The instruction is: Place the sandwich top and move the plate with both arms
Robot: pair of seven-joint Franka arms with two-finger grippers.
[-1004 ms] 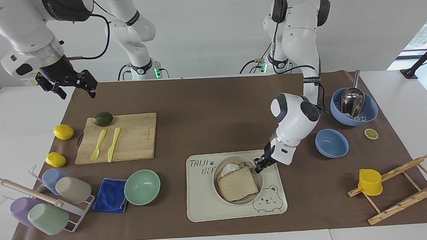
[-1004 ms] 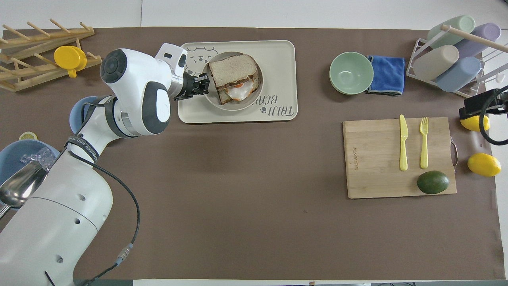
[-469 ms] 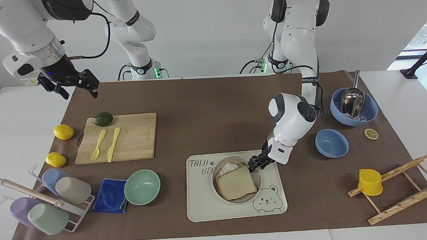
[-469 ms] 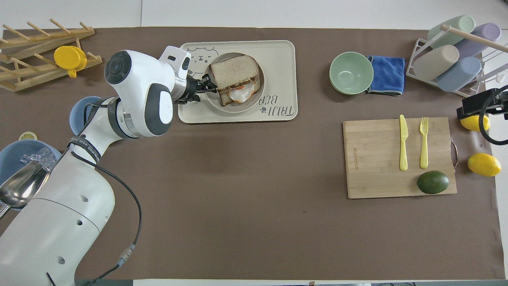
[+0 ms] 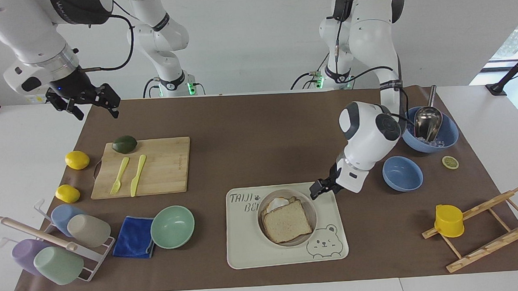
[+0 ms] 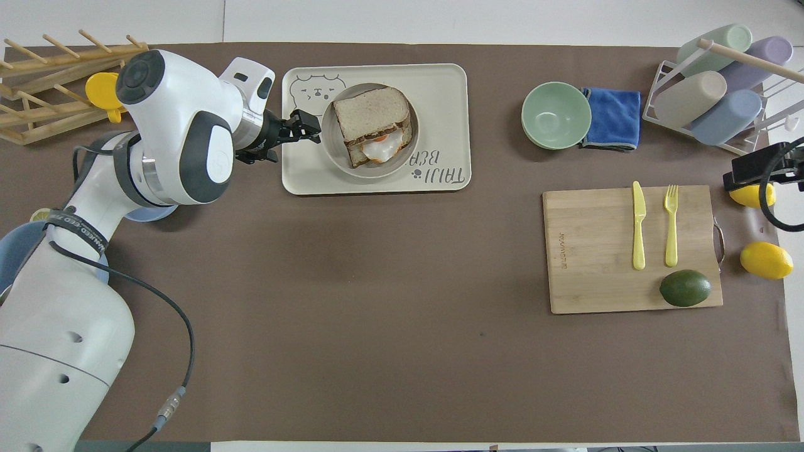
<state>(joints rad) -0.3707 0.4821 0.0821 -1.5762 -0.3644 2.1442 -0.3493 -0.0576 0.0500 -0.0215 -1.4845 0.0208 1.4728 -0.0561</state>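
I am seeing my left gripper (image 5: 318, 189) hanging released, apparently just clear of the plate (image 5: 311, 210); the sandwich top (image 5: 287, 221) is lying there over the egg. My right gripper (image 5: 92, 100) is waiting open above the table's edge.

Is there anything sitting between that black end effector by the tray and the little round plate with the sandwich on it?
Nothing visible. The left end effector hangs over the bear tray edge, just beside the plate, with only bare tray between them. The sandwich top lies on the egg slice, on the plate. The right end effector waits over the right arm's end of the table.
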